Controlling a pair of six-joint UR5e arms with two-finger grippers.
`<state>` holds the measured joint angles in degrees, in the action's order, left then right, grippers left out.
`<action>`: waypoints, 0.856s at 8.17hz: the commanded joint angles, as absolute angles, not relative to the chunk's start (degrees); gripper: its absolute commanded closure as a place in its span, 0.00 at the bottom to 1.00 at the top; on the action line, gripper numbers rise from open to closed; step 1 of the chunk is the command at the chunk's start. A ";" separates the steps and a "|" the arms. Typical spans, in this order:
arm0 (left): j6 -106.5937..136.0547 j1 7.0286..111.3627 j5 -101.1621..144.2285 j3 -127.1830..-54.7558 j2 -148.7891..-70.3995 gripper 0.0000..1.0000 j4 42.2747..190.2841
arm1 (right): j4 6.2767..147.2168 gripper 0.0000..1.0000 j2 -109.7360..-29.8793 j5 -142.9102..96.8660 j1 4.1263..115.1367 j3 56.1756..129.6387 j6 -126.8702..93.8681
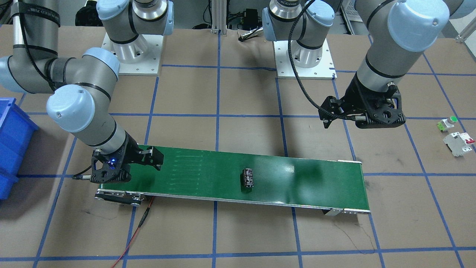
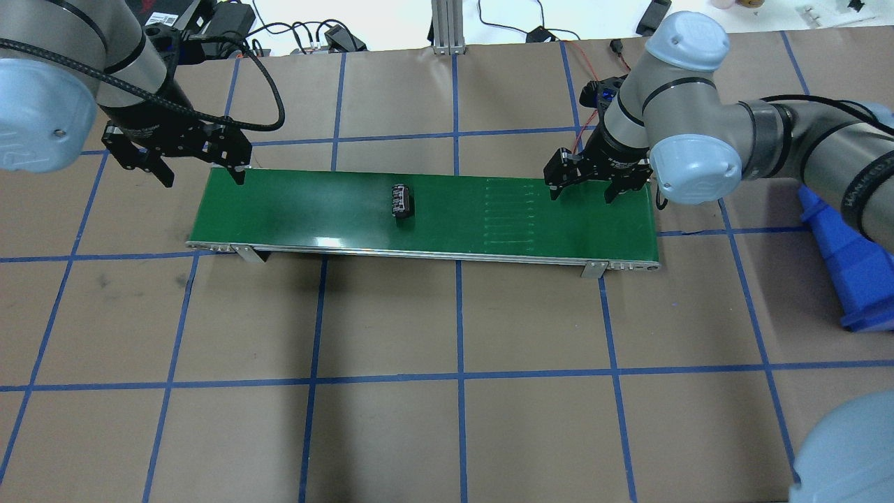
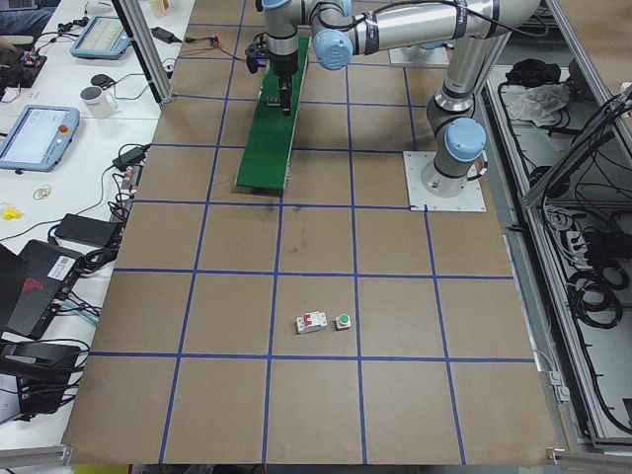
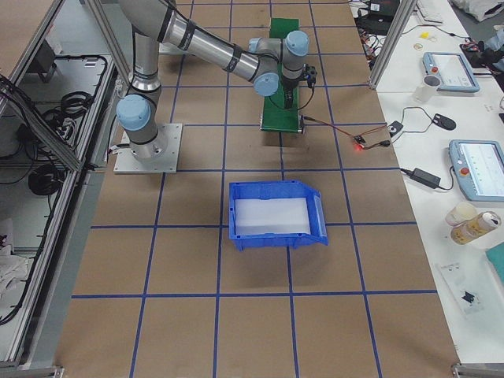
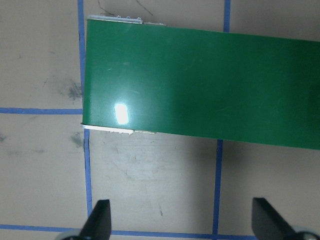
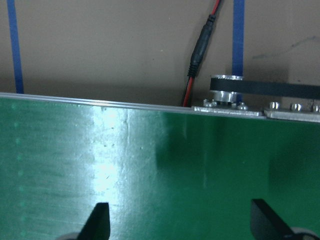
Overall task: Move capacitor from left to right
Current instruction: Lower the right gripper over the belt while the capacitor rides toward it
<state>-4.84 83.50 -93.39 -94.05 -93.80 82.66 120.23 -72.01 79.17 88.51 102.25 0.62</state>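
Note:
The capacitor (image 1: 248,177), a stubby dark cylinder, lies on its side near the middle of the green conveyor belt (image 1: 316,178). It also shows in the overhead view (image 2: 401,200) on the belt (image 2: 314,216). My left gripper (image 2: 204,175) is open and empty, above the belt's left end at its near edge. Its wrist view shows the belt's end (image 5: 200,80) beyond the open gripper (image 5: 182,222). My right gripper (image 2: 583,194) is open and empty over the belt's right end. The right gripper (image 6: 180,222) hangs low above the belt (image 6: 150,165). Neither gripper touches the capacitor.
A blue bin (image 2: 852,265) stands on the table beyond the belt's right end. A white breaker (image 1: 458,143) and a green-capped button (image 1: 448,124) lie far out on my left side. A red cable (image 1: 137,227) runs from the belt's motor end.

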 commanded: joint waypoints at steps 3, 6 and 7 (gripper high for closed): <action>-4.92 83.50 -93.43 -94.04 -93.87 0.00 82.62 | 117.51 0.00 -72.25 74.26 88.42 102.22 0.44; -4.92 83.41 -94.39 -94.04 -93.78 0.00 82.18 | 117.34 0.00 -72.25 73.66 88.42 102.30 0.26; -5.01 83.50 -94.83 -94.04 -93.78 0.00 82.18 | 117.07 0.00 -72.25 73.65 88.50 102.30 0.35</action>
